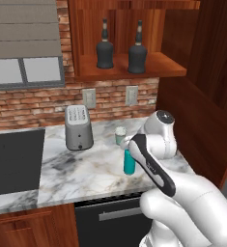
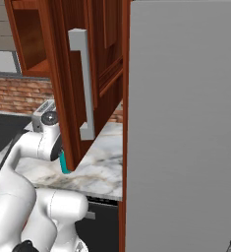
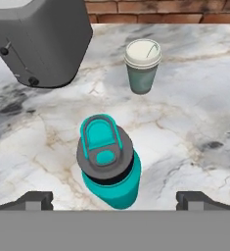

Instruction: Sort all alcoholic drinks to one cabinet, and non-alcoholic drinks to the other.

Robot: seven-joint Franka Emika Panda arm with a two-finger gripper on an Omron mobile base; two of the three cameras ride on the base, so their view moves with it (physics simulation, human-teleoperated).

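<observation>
The two black bottles are seen standing upright, side by side and apart, on the shelf of the wide wooden cabinet above the brick wall. On the marble worktop below, the teal bottle is seen upright near the front edge, its grey cap with the teal loop turned up toward the hand camera. The pale green cup with the white lid is set just behind it, apart from it, and the grey toaster is placed further to the left. The gripper is held above the teal bottle, with the fingers spread fully wide on either side of it; nothing is gripped and no contact with the bottle is visible. In the right base view, an open reddish-brown cabinet door with a grey handle is seen in front, and a strip of the teal bottle is visible to the left of its lower corner.
</observation>
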